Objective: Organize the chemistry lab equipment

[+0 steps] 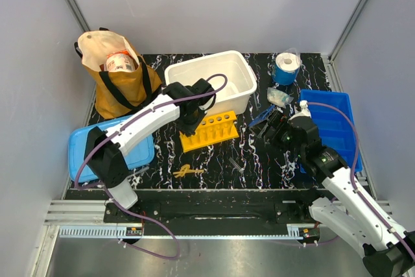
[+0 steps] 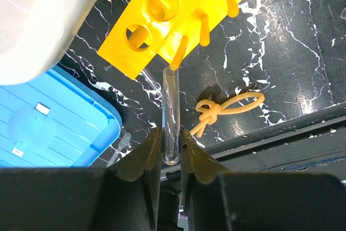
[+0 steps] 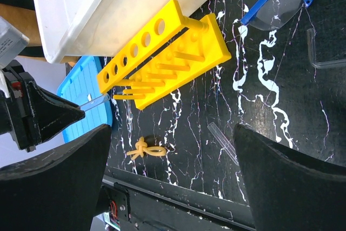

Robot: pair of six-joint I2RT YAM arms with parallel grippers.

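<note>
Clear test tube [image 2: 171,106] sits pinched lengthwise in the left end effector [image 2: 172,147], its far end just short of the yellow test tube rack [image 2: 162,14]. Likely risks: the slick tube slipping, or nudging the light rack against the white bin [image 2: 38,14] just beside it. An orange knotted band [image 2: 216,113] lies near on the desk [image 2: 292,52]; the right end effector [image 3: 172,133] hangs spread and empty.

The fingers of my left pincer [image 2: 171,147] are matt black, and the tube [image 2: 171,101] between them is clear and glossy. Just ahead, the yellow rack [image 2: 178,14] is smooth plastic. The knotted piece [image 2: 219,111] beside the tube looks rubbery. The black surface [image 2: 286,52] shines like veined marble, and the blue lid [image 2: 59,128] is ribbed plastic.
</note>
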